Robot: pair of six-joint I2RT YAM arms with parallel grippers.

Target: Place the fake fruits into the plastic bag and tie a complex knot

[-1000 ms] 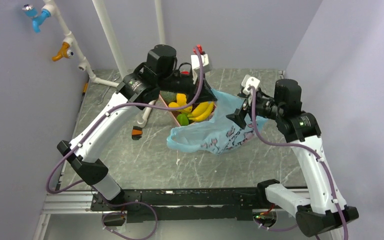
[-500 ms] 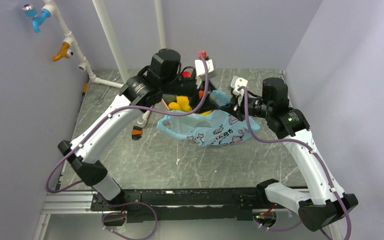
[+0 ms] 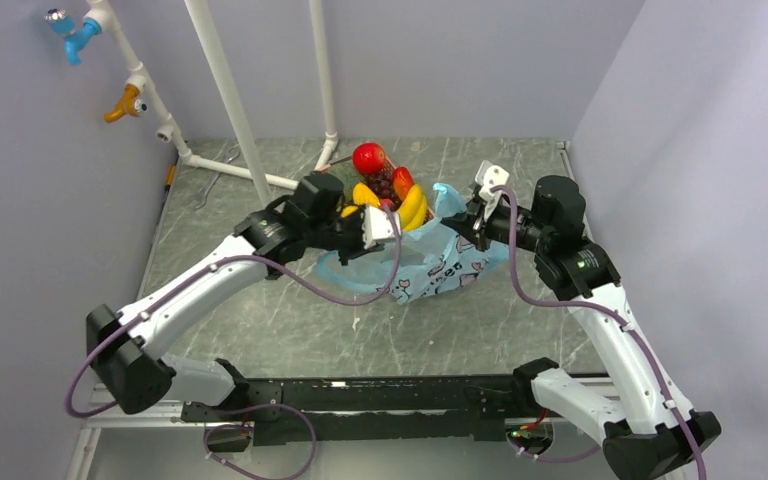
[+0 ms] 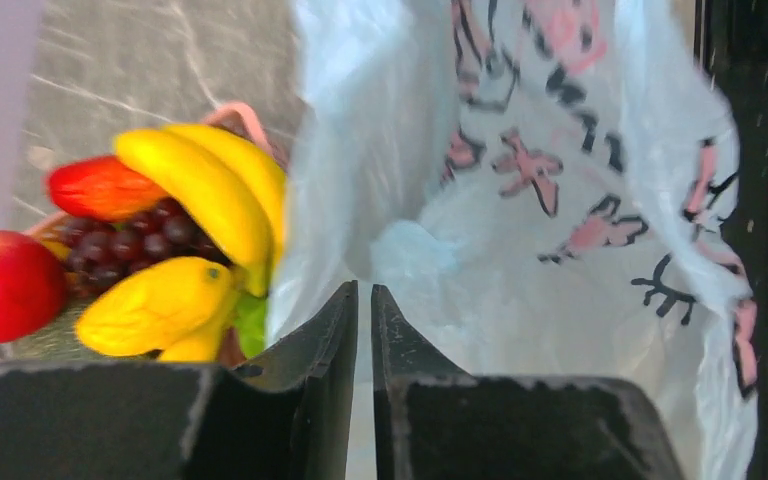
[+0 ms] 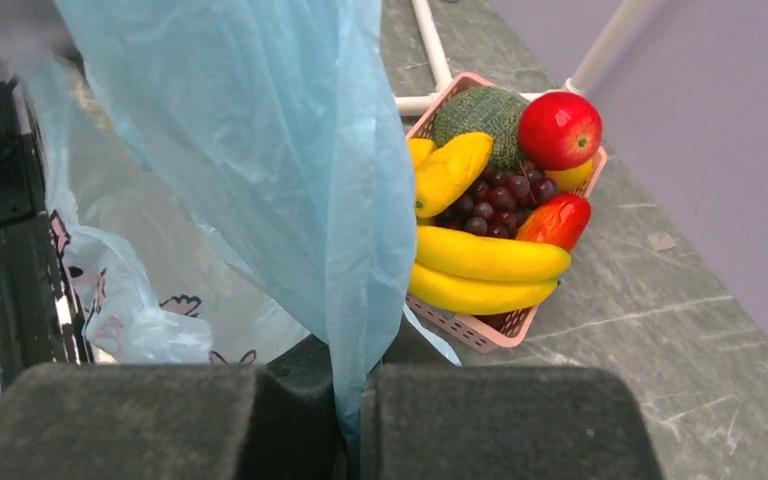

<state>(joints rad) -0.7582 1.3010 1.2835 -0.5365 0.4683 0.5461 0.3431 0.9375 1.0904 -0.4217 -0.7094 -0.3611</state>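
The fake fruits sit heaped in a pink basket [image 5: 480, 330]: a red apple [image 3: 367, 157], yellow bananas [image 5: 485, 265], dark grapes [image 5: 495, 195], a mango [image 5: 555, 220] and a green melon [image 5: 480, 115]. The light-blue plastic bag [image 3: 440, 265] lies just in front of the basket, its mouth held up. My right gripper [image 5: 348, 400] is shut on a hanging fold of the bag [image 5: 260, 150] at its right rim. At the left rim, my left gripper [image 4: 363, 300] has its jaws almost together, with nothing in the thin slit. No fruit shows inside the bag.
White pipes [image 3: 230, 100] rise from the table at the back left, with one running along the table left of the basket. Purple walls close in the back and right sides. The bag touches the basket's front.
My left arm pulled back from over the basket, down to the bag's left rim; its jaws were shut and are just starting to open. The right gripper shut on the bag.
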